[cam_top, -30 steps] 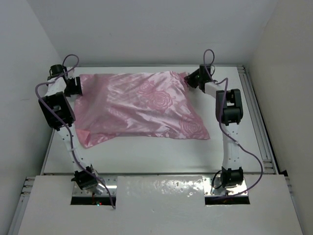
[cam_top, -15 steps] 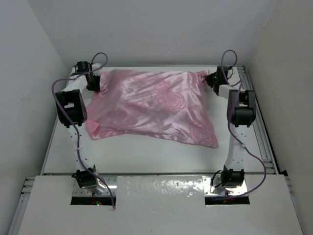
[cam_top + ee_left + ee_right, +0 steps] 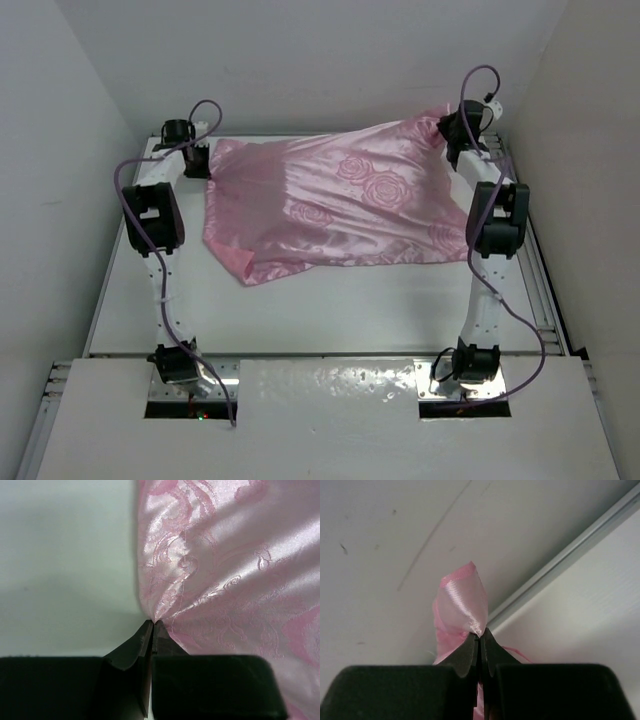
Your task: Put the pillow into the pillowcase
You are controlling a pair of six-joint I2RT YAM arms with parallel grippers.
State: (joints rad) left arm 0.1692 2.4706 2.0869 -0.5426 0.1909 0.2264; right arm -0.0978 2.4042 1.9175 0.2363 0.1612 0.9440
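Note:
The pink satin pillowcase [image 3: 340, 205] with woven roses hangs stretched between my two grippers over the far half of the table. My left gripper [image 3: 207, 160] is shut on its far left corner, low near the table. In the left wrist view the fabric [image 3: 225, 570] fans out from the pinched tips of the left gripper [image 3: 152, 622]. My right gripper [image 3: 447, 125] is shut on the far right corner, raised well above the table. The right wrist view shows a small fold of the pillowcase [image 3: 460, 600] sticking out of the right gripper [image 3: 480, 632]. The pillow is hidden in every view.
The white table [image 3: 300, 310] is boxed in by white walls on the left, back and right. An aluminium rail [image 3: 530, 260] runs along the right edge, and the rail [image 3: 560, 560] lies close behind the right gripper. A white board [image 3: 320, 400] covers the near edge.
Both arms have swung right and farther back, dragging the pillowcase with them. The right gripper has lifted its corner high, so the fabric now slopes up to the right.

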